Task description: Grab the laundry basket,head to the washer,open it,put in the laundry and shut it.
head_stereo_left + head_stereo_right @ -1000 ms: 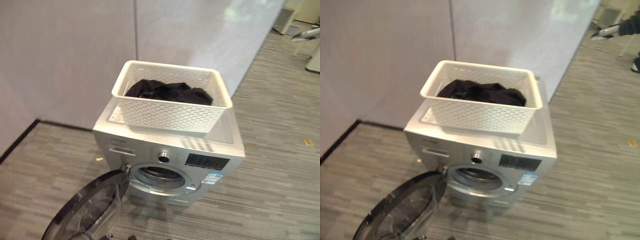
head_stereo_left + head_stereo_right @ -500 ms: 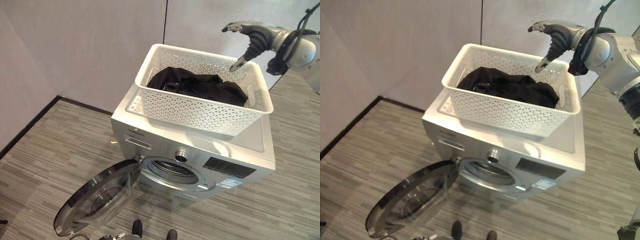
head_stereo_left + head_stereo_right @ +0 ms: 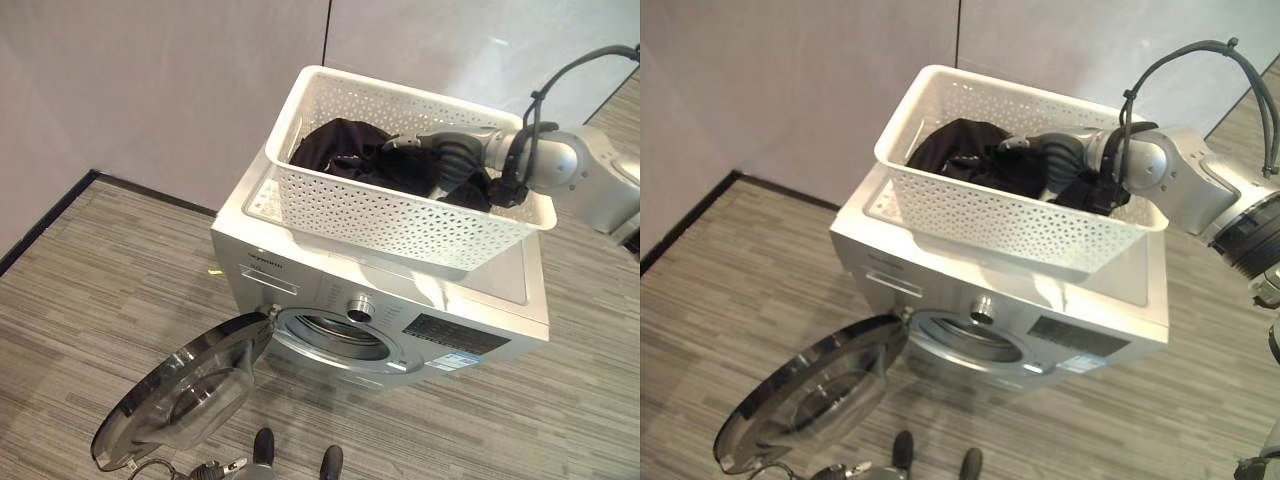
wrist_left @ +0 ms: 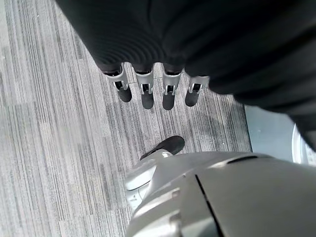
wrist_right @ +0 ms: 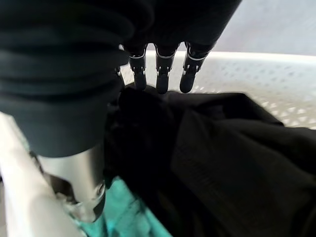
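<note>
The right hand [image 3: 432, 150] reaches into the basket [image 3: 380, 215] on the washer [image 3: 480, 290]. Its fingers [image 5: 160, 69], nearly straight, rest over black laundry [image 3: 345, 150] without gripping.

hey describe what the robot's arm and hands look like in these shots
The right arm is smooth silver-grey metal with a black cable looping above it. The right hand and left hand share a dark ribbed cover and silver fingers with dark tips.
</note>
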